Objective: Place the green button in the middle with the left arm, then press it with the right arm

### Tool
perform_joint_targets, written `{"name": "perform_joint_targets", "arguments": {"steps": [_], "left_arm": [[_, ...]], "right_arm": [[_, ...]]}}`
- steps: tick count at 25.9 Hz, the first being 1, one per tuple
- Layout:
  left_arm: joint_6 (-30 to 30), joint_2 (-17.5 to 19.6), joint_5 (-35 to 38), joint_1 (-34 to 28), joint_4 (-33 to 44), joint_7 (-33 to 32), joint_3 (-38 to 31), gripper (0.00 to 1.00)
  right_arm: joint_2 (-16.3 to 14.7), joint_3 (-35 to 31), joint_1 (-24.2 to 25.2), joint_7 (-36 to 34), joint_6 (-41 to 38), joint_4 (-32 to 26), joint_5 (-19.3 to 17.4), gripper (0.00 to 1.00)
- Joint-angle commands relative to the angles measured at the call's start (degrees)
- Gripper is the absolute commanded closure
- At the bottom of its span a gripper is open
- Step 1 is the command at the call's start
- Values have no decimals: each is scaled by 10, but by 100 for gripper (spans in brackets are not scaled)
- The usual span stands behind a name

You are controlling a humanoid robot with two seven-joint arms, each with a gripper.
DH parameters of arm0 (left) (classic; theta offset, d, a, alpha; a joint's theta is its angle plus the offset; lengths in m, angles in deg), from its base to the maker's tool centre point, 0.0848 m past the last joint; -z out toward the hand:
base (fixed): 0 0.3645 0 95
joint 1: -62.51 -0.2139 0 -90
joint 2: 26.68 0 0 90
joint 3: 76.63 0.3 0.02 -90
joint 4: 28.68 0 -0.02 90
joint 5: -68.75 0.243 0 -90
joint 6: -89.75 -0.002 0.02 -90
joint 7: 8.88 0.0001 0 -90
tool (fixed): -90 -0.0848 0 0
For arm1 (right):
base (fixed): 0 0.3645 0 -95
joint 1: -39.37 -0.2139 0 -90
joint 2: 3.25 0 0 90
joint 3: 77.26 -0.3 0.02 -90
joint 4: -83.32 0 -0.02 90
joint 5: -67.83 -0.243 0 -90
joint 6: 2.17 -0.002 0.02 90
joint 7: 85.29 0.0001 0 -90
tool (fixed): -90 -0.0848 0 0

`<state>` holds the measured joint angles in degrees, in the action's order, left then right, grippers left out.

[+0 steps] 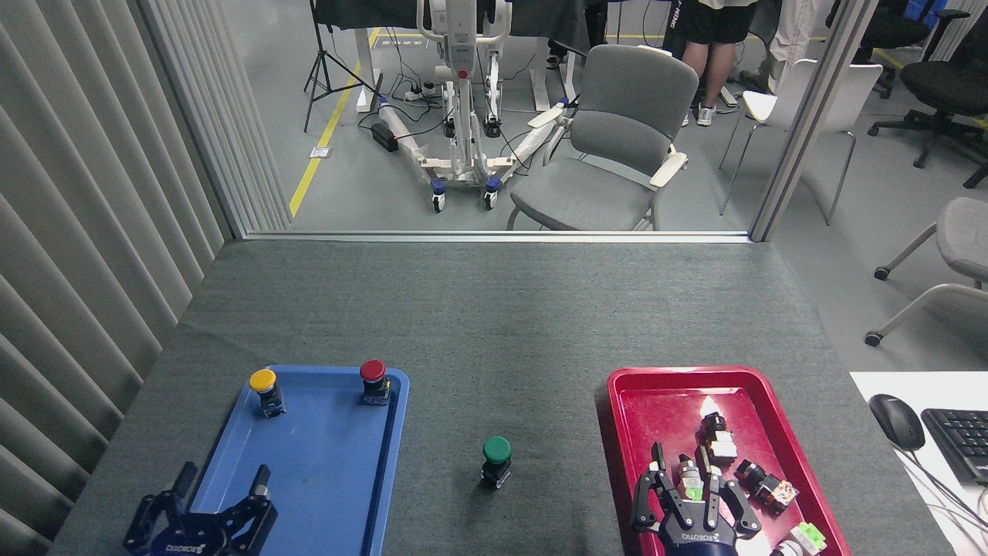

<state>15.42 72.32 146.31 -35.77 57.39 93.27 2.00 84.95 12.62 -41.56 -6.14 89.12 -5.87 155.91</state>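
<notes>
The green button stands upright on the dark grey-green table, in the middle strip between the two trays, with nothing touching it. My left gripper sits at the bottom left over the near end of the blue tray, its fingers spread open and holding nothing. At the bottom right my right gripper hovers over the red tray, well to the right of the button. Its fingers look parted, with a small switch showing between them but not gripped.
A yellow-capped button and a red-capped button stand at the blue tray's far end. Several small switches lie in the red tray. A mouse and keyboard sit at the right.
</notes>
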Motion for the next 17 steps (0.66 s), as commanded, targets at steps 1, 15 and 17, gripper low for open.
{"name": "perform_joint_targets", "arguments": {"steps": [1, 15, 17], "left_arm": [[-2, -4, 0, -15, 21, 18, -34, 0], [16, -1, 0, -17, 21, 19, -38, 0], [20, -1, 0, -17, 21, 19, -38, 0]], "right_arm": [[-10, -1, 2, 1, -3, -2, -1, 0], [-29, 2, 8, 3, -3, -6, -1, 0], [-30, 0, 8, 3, -2, -6, -1, 0]]}}
